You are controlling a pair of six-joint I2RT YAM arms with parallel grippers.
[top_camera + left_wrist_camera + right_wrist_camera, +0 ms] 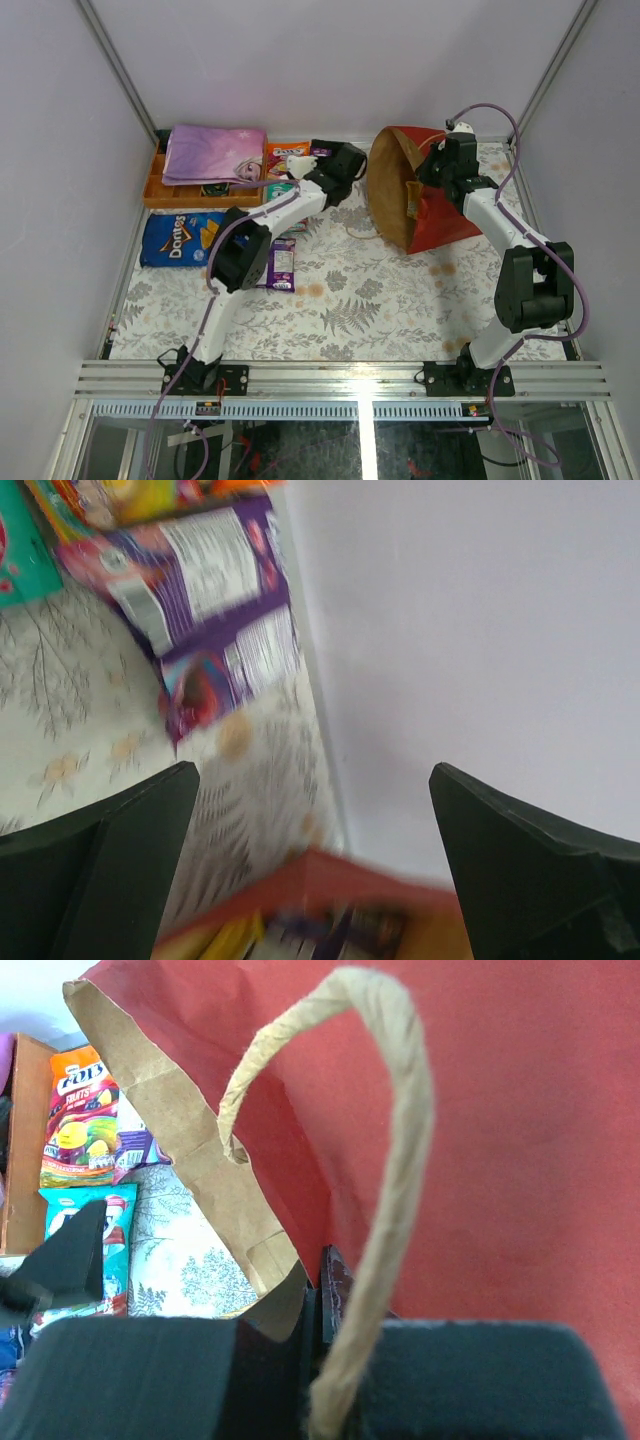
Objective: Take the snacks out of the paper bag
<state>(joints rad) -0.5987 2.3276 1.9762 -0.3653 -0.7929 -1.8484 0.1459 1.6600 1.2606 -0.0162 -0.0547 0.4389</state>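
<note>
our left gripper is open as wide as it goes; nothing is between its fingers and it touches nothing; our right gripper is shut tight on the brown edge of the paper bag, right by the string handle; the bag lies on its side, its mouth turned to the left gripper and a little way off from it; a yellow thing sits inside the mouth, too small for us to name.

just past the left gripper's fingers lies a purple packet, with a teal packet beside it; the white wall runs close along one finger's side, where the table ends; we see room on the flowery table between this gripper and the bag.

past the bag's edge from the right gripper lies an orange packet; we can read "fruits" on it, but the big word above is hard to read; back by the left arm's elbow lies the blue doritos bag, and we can read "doritos" on it; the purple packet's white print is too blurry.
</note>
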